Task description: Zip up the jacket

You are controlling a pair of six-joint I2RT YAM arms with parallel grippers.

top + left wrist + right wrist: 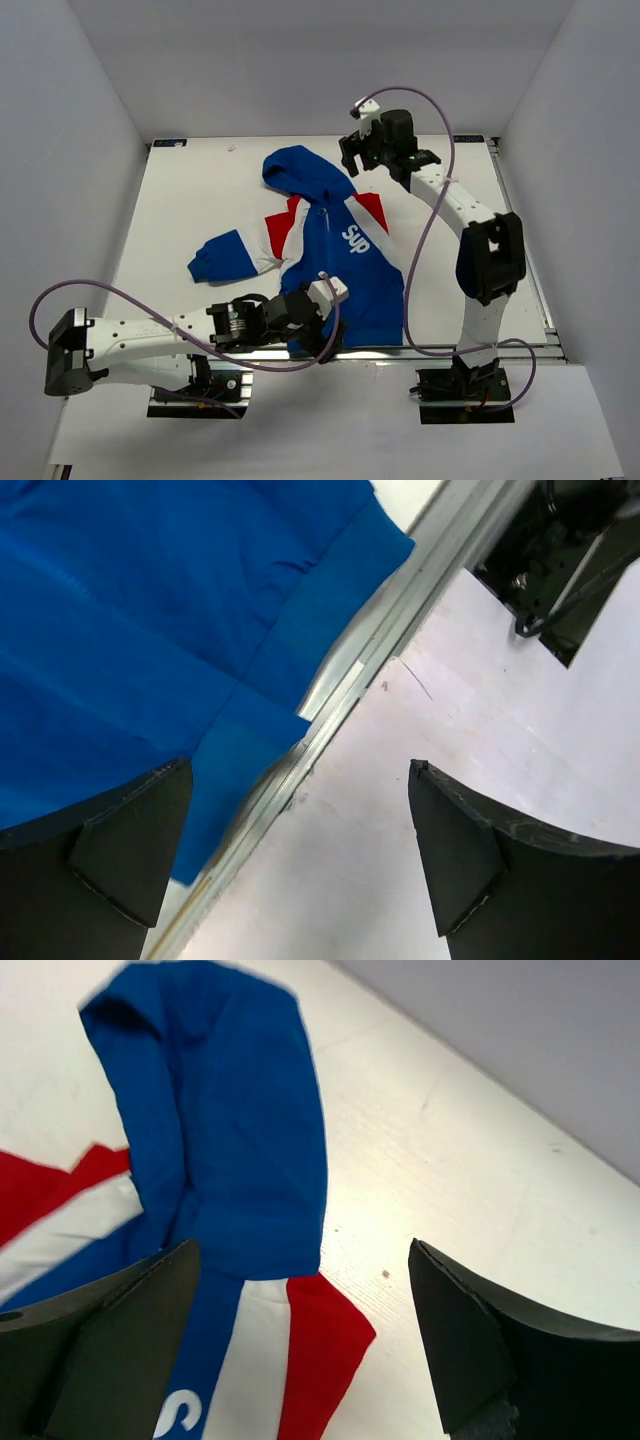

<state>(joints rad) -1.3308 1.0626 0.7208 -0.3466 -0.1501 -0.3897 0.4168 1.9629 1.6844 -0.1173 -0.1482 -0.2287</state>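
Observation:
The jacket (pixel 345 265) lies flat on the white table, hood (pixel 292 170) toward the back, one sleeve (pixel 222 257) stretched out to the left. It is royal blue with red and white panels and white "Sup" lettering (pixel 355 238). My left gripper (pixel 335 293) hovers over the bottom hem at the near edge. In the left wrist view it (pixel 300 850) is open and holds nothing, with the blue hem (pixel 250 720) beside its left finger. My right gripper (pixel 352 152) is raised behind the right shoulder. It (pixel 300 1340) is open over the hood (pixel 230 1130) and the red panel (pixel 325 1350).
A metal rail (pixel 345 685) runs along the table's near edge, and the jacket hem reaches it. The right arm's base (pixel 565 570) sits just beyond the rail. Grey walls close in the left, back and right sides. Purple cables loop from both arms.

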